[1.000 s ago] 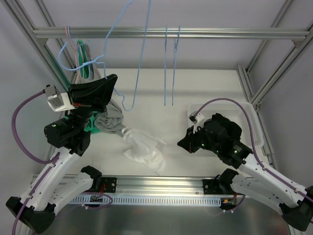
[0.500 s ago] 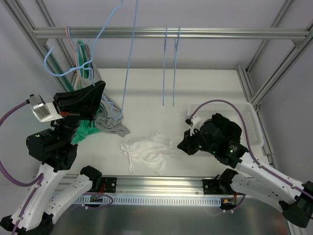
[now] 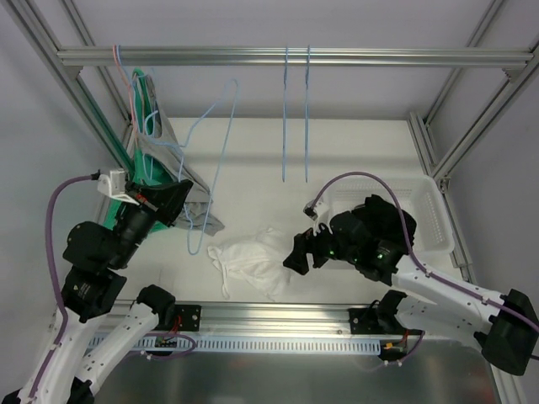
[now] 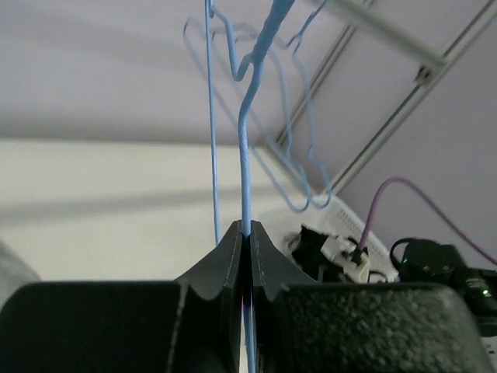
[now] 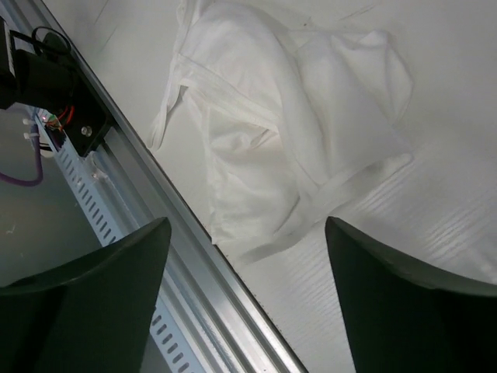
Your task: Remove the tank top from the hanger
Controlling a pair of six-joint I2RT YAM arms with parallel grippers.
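Note:
The white tank top (image 3: 253, 263) lies crumpled on the table near the front rail, off the hanger; it also fills the right wrist view (image 5: 287, 132). The bare blue wire hanger (image 3: 212, 160) slants above the table at the left. My left gripper (image 3: 178, 199) is shut on its wire, which runs up between the closed jaws (image 4: 247, 227). My right gripper (image 3: 296, 254) hovers just right of the tank top, and its jaws (image 5: 248, 225) stand wide open with nothing between them.
Two more blue hangers (image 3: 296, 118) hang from the top rail (image 3: 379, 57). Green and grey garments (image 3: 152, 135) hang at the back left, with grey cloth (image 3: 205, 217) below. A white basket (image 3: 431, 210) sits at the right. The aluminium front rail (image 3: 278, 313) borders the table.
The tank top settled crumpled on the table. My left gripper lowered the hanger. My right gripper opened and moved left toward the tank top.

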